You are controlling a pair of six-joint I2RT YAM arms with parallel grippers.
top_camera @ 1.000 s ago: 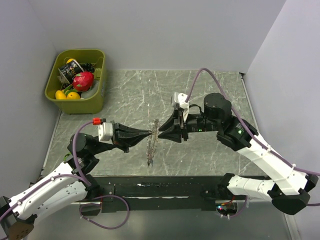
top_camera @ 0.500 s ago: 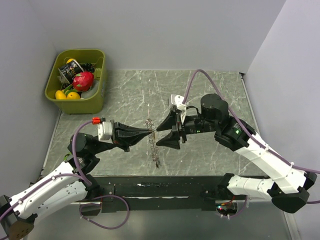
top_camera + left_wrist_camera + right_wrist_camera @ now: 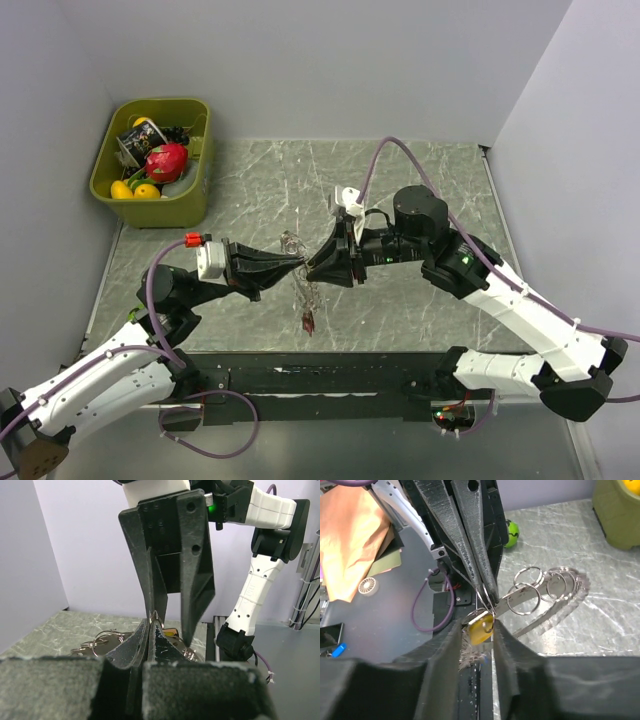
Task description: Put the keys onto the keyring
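The right pincer (image 3: 477,626) is closing on the tan key (image 3: 481,624). Just beyond, the left pincer (image 3: 489,596) is clenched on the keyring (image 3: 303,298), which hangs above the table (image 3: 600,595). The key's hole should meet the ring's open end squarely, then slide on slowly.

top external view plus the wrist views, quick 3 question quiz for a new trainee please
1. True or false: the left fingers stand wide open.
2. Which key sits between the right fingers? a) red key b) tan key c) black key
3. In which corner of the table does the green bin stand?
Key: 1 false, they are shut on the keyring; 2 b; 3 the far left corner.
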